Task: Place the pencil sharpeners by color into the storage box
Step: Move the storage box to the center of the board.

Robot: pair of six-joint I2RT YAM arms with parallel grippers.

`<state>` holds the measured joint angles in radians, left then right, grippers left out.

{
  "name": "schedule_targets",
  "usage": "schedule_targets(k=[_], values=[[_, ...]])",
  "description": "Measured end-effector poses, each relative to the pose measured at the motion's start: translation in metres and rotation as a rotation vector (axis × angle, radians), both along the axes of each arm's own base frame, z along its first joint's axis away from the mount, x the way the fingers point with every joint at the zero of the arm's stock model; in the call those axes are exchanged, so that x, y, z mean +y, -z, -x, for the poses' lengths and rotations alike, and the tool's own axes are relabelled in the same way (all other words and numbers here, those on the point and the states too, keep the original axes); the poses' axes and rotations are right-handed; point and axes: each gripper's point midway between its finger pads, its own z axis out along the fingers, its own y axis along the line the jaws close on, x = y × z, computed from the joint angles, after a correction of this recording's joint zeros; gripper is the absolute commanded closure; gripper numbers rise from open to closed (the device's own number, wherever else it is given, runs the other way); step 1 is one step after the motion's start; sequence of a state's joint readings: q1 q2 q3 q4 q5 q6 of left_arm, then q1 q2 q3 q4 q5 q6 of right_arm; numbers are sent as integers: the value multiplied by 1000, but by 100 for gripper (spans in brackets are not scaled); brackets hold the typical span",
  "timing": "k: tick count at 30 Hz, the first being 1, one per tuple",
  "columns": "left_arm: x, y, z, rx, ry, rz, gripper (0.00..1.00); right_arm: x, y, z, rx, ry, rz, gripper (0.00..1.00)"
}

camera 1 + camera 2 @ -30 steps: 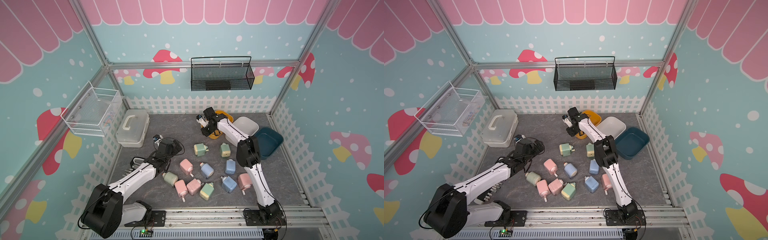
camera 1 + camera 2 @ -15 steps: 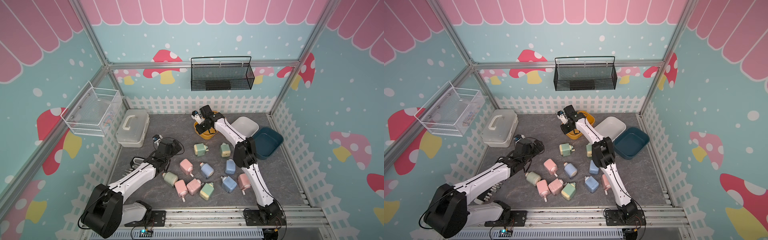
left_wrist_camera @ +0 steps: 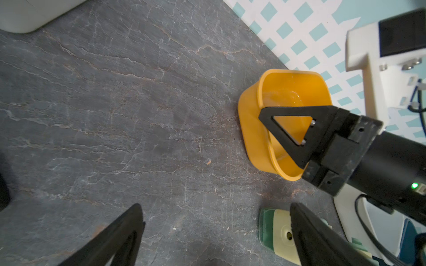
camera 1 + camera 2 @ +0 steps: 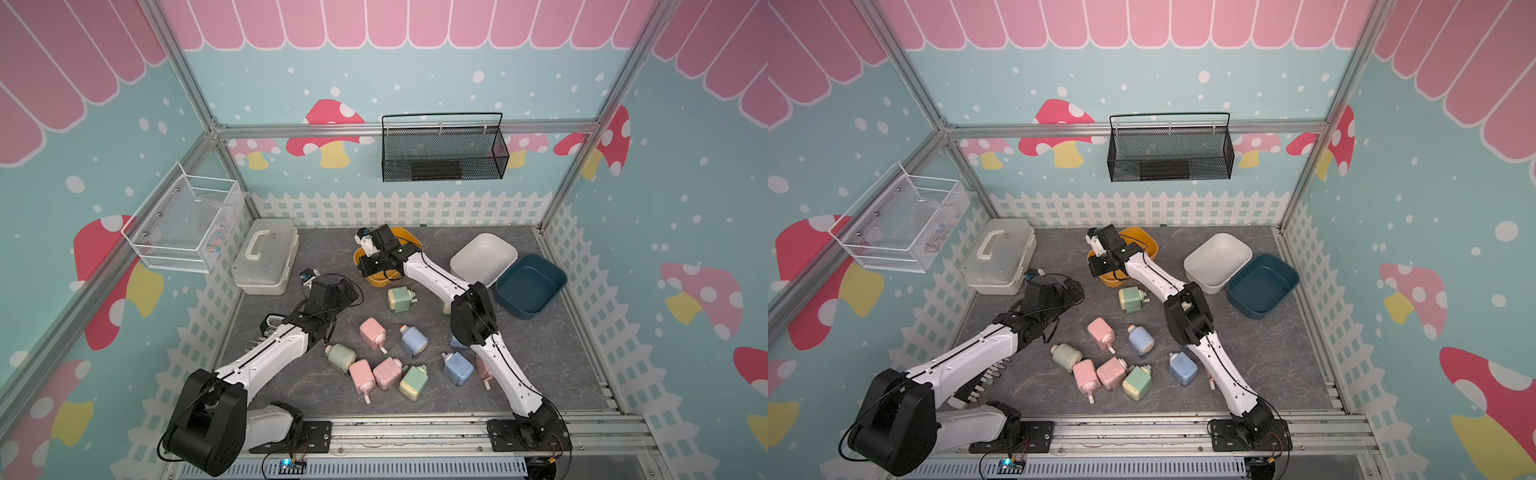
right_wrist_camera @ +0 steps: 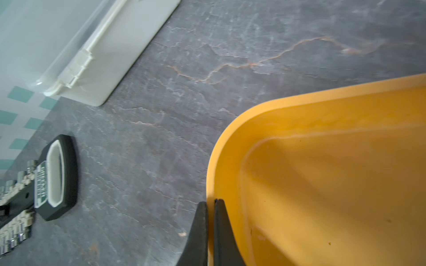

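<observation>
Right fingers point(image 5: 211, 202) clenched on the rim of the yellow bin point(image 4: 374, 281), on the side facing the left arm: 1 finger inside the wall, 1 outside. Bin sits at 12 o'clock on the bench point(image 4: 561, 353).

Left fingers point(image 3: 215, 207) released, spread wide, holding nothing, over bare bench. They sit between the case point(image 4: 266, 257) at 10 o'clock and the yellow bin.

Sharpeners point(image 4: 387, 372) all lie loose on the bench, in a scatter from centre toward 6 o'clock.
- 8 in plain sight in both top views: 3 pink, 3 green, 2 blue.
- More are partly hidden under the right arm; their colours are hard to tell.
- 1 green sharpener point(image 4: 401, 299) lies apart from the rest, at 5 o'clock of the yellow bin, near it but not touching. In the left wrist view its cream end shows just beside 1 left finger.

White bin point(image 4: 484, 259) at 2 o'clock, blue bin point(image 4: 530, 291) touching it at its 4 o'clock side.
</observation>
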<state>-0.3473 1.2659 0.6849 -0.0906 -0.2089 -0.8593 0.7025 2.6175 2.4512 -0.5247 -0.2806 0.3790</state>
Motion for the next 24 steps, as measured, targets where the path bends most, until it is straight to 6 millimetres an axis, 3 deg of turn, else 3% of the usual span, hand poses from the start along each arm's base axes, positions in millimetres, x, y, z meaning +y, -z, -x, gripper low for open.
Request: schedule_targets(k=[4,9,17,18,19,24], values=[[0,2,1,10,7,4,1,13,-1,14,26,-44,-29,76],[-2,3,2,16,14,11,1,1,-15,14,-9,-69,2,64],[-7,14,2,54,26,32,1,-61,-72,43,-138,-44,90,32],[-8,17,1,65,21,38,1,-69,-77,48,-158,-37,93,23],[-8,20,1,74,19,44,1,-77,-82,55,-174,-31,92,3],[-16,32,-6,125,5,89,1,-127,-80,94,-252,19,117,1]])
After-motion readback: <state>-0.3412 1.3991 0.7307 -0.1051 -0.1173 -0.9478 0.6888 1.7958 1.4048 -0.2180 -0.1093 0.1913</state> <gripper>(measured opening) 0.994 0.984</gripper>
